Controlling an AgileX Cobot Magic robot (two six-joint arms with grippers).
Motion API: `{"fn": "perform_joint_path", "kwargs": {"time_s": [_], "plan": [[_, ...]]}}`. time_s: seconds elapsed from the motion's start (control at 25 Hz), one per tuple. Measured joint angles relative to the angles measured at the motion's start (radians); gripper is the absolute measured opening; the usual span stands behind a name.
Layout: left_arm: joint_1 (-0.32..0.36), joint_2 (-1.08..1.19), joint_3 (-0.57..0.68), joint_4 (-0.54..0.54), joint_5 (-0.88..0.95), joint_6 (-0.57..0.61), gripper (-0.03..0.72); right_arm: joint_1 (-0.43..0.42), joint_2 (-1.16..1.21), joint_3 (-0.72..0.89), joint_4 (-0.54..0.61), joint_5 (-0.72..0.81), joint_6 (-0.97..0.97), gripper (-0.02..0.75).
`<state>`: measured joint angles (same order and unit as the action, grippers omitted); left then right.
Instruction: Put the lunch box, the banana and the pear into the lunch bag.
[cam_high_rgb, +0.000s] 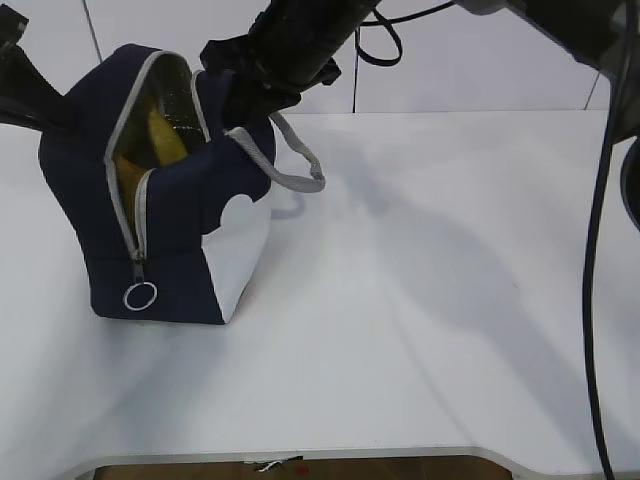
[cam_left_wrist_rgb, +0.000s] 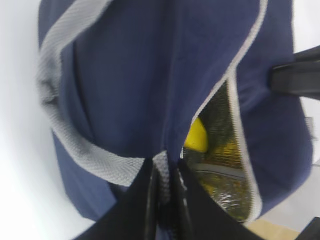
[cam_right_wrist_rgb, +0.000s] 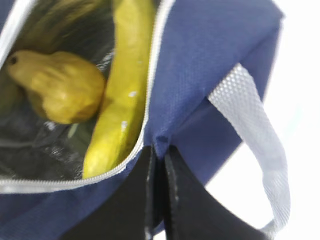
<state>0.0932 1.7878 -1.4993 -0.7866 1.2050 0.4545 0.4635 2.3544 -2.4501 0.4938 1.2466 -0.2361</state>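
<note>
The navy lunch bag (cam_high_rgb: 180, 250) stands upright at the table's left with its zipper open. The banana (cam_high_rgb: 165, 135) shows inside it. In the right wrist view the banana (cam_right_wrist_rgb: 125, 90) leans beside the pear (cam_right_wrist_rgb: 60, 87) inside the bag (cam_right_wrist_rgb: 210, 60). The lunch box is not in view. My right gripper (cam_right_wrist_rgb: 159, 155) is shut on the bag's fabric rim by the opening. It reaches across to the bag's top (cam_high_rgb: 235, 95). My left gripper (cam_left_wrist_rgb: 164, 172) is shut on the bag's edge at a grey handle on the left side (cam_left_wrist_rgb: 140, 75). A yellow fruit (cam_left_wrist_rgb: 196, 136) shows through the opening.
The bag's metal ring pull (cam_high_rgb: 140, 296) hangs low on the front. A grey handle (cam_high_rgb: 300, 165) droops to the right. The white table (cam_high_rgb: 420, 300) runs right, its front edge near the bottom. Black cables (cam_high_rgb: 595, 250) hang at the far right.
</note>
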Motion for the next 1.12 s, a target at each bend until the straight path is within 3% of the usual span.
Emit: {"fn": "perform_joint_path", "kwargs": {"time_s": [0.2, 0.6, 0.92, 1.12], "plan": [[-0.015, 0.000, 0.000, -0.027, 0.004, 0.000, 0.025, 0.002, -0.004, -0.020, -0.115, 0.005, -0.053, 0.022], [-0.122, 0.000, 0.000, -0.088, 0.004, 0.000, 0.025, 0.002, -0.079, -0.018, -0.258, 0.015, -0.026, 0.020], [-0.249, 0.000, 0.000, -0.145, -0.035, 0.007, 0.025, -0.042, -0.260, 0.199, -0.343, 0.028, 0.023, 0.020], [-0.308, 0.002, 0.000, -0.147, -0.083, 0.012, 0.025, -0.048, -0.273, 0.229, -0.353, 0.028, 0.028, 0.020]]}}
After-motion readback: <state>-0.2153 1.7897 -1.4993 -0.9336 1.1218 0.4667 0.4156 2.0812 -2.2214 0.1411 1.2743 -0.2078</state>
